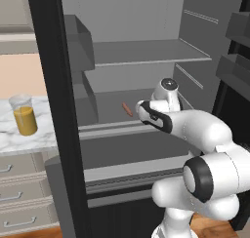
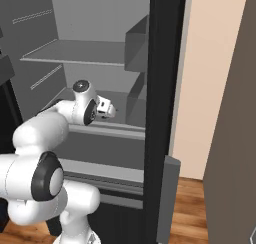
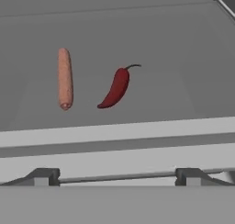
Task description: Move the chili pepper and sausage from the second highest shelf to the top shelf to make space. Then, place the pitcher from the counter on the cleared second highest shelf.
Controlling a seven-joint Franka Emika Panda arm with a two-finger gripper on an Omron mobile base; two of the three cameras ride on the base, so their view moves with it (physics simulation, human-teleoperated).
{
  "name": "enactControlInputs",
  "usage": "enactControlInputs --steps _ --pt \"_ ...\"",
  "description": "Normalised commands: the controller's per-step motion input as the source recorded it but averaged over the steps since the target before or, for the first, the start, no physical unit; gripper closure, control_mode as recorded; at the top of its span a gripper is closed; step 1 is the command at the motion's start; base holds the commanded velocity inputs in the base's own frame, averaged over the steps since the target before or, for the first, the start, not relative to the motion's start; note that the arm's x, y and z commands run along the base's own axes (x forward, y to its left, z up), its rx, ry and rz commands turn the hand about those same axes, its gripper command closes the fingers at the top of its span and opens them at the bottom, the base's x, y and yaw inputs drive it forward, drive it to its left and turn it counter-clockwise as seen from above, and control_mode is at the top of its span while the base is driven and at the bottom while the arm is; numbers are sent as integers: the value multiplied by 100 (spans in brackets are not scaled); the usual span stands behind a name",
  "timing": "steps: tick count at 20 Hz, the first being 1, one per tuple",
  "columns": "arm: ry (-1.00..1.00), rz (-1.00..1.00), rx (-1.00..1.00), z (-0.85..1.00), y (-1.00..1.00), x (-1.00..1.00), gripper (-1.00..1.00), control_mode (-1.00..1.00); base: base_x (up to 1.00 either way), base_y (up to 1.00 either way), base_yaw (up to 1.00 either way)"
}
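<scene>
On the second highest shelf point(image 3: 170, 53) the pinkish sausage point(image 3: 65, 78) lies to the left of the dark red curved chili pepper point(image 3: 117, 86), the two a little apart. My gripper point(image 3: 118, 178) hovers in front of that shelf's front edge, open and holding nothing, roughly in line with the pepper. From the right base view the gripper point(image 2: 106, 108) points into the fridge at that shelf's height. The sausage point(image 1: 127, 109) also shows just left of my arm. The top shelf point(image 1: 146, 51) above is bare. The pitcher point(image 1: 24, 115) of orange liquid stands on the marble counter point(image 1: 34, 139).
The black fridge frame point(image 1: 53, 110) stands between the counter and the shelves. Grey bins point(image 1: 80, 42) line the fridge's open left door. The other open door with its racks point(image 1: 234, 61) is to the right. A lower shelf point(image 1: 127, 151) sits beneath. Beige drawers point(image 1: 19, 198) are under the counter.
</scene>
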Motion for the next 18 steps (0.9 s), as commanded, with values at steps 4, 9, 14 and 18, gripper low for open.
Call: enactControlInputs --steps 4,9,14,18 --pt "0 -1 0 -16 0 26 -100 -100 0 0 0" --pt "0 0 0 -18 -3 31 -100 -100 0 0 0" --pt "0 0 0 -17 -3 30 -100 -100 0 0 0" --pt "0 0 0 -17 -3 29 -100 -100 0 0 0"
